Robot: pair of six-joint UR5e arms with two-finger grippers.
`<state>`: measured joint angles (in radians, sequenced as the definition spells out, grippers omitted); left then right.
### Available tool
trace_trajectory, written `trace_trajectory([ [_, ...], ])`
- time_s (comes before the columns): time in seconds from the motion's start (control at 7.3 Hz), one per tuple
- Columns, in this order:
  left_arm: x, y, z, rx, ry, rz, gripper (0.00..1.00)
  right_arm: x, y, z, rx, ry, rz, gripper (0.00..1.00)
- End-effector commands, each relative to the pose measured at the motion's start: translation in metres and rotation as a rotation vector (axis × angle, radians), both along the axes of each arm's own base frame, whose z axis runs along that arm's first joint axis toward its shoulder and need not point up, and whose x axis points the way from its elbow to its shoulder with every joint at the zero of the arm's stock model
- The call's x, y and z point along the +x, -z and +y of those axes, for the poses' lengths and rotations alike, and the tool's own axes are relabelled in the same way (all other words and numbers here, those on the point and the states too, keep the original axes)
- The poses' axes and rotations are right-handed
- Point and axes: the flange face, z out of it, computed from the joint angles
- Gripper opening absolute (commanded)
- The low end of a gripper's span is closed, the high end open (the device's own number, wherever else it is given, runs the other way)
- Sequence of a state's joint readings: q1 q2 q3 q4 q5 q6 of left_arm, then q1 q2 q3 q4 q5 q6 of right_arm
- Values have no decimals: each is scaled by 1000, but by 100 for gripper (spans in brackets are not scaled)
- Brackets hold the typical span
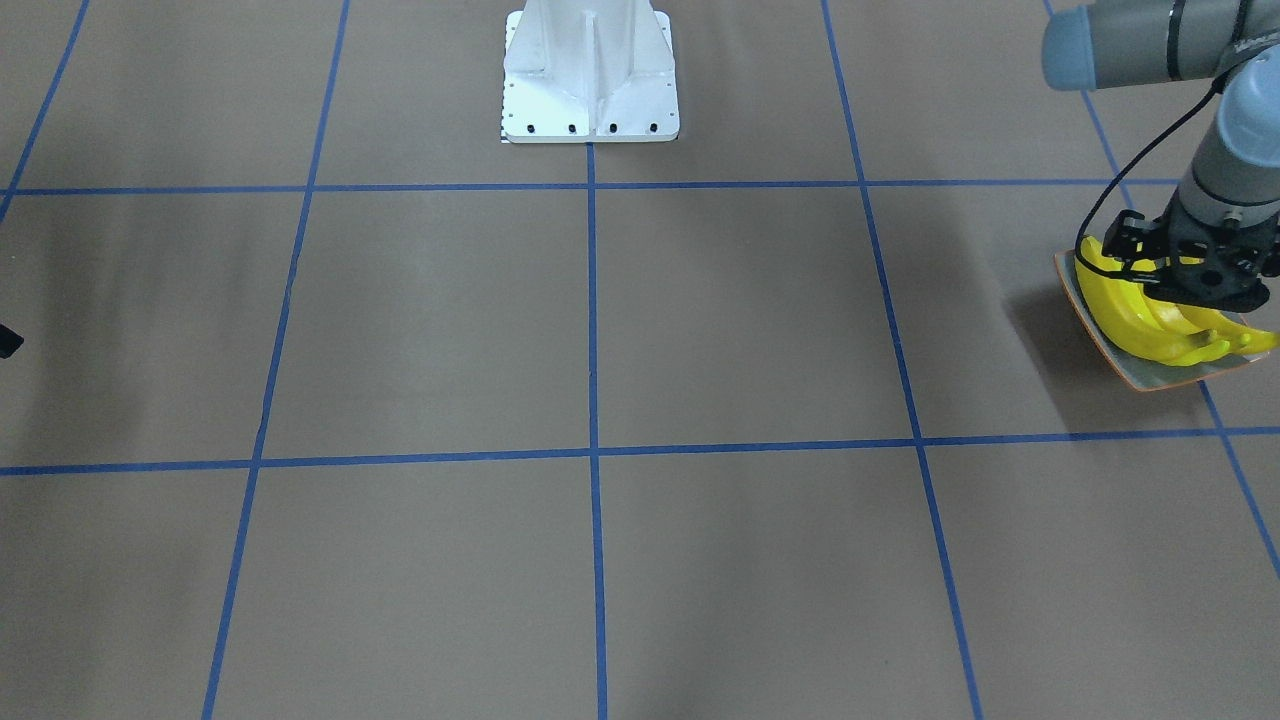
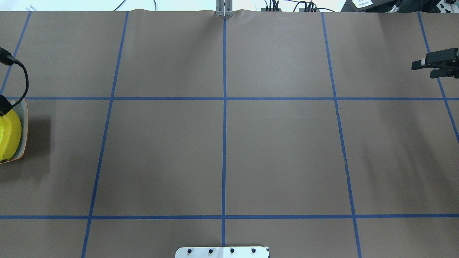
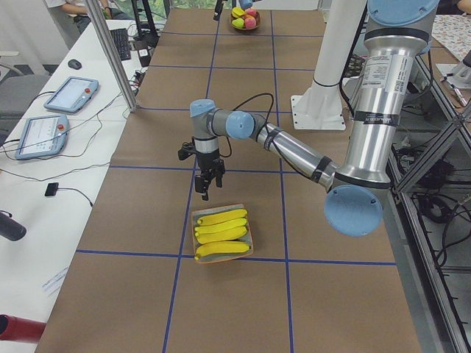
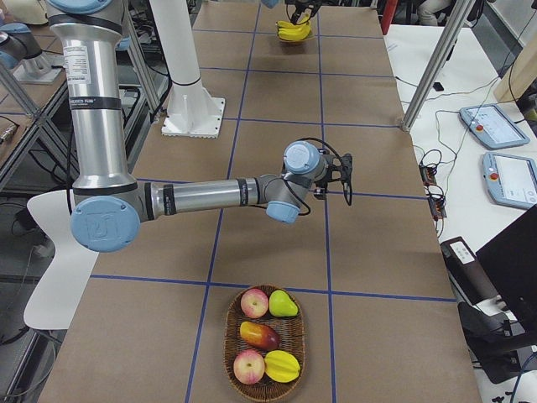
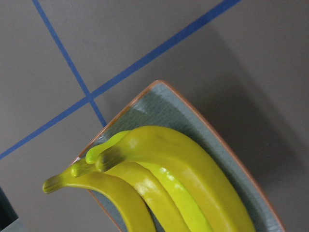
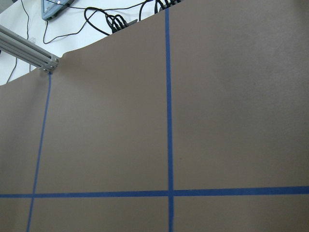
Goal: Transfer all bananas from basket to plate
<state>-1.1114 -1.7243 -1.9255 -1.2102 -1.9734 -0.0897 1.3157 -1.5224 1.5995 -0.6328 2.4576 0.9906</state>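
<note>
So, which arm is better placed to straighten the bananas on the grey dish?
Left. The left claw hangs right by the four glossy yellow bananas on the grey-green, orange-rimmed dish; the right claw is far across the table.

a label with small print on the silver robot arm

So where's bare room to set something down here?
The whole middle of the table is bare, from the robot base to the far edge. Crowded only at the ends: the plate, filled by four bananas beneath the left tool, and the fruit basket at the right end.
</note>
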Motion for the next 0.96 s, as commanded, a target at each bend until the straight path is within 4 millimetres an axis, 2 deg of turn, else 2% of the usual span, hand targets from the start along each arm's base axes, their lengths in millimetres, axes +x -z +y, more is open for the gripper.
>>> trace_trajectory([
  [0.0,-32,30,-32,-80,150,211,100,23,-33,2,4,61,109,100],
  [0.14,-53,26,-44,-86,184,285,100,29,-52,2,10,109,179,100],
  [0.41,-78,10,-68,-64,232,331,100,48,-76,-6,51,216,334,100],
  [0.55,-82,4,-77,-89,239,363,100,61,-75,-17,61,271,382,100],
  [0.68,-93,-6,-80,-104,260,362,100,69,-62,-34,56,318,403,100],
  [0.82,-102,-14,-83,-100,267,404,100,77,-64,-35,76,350,420,100],
])
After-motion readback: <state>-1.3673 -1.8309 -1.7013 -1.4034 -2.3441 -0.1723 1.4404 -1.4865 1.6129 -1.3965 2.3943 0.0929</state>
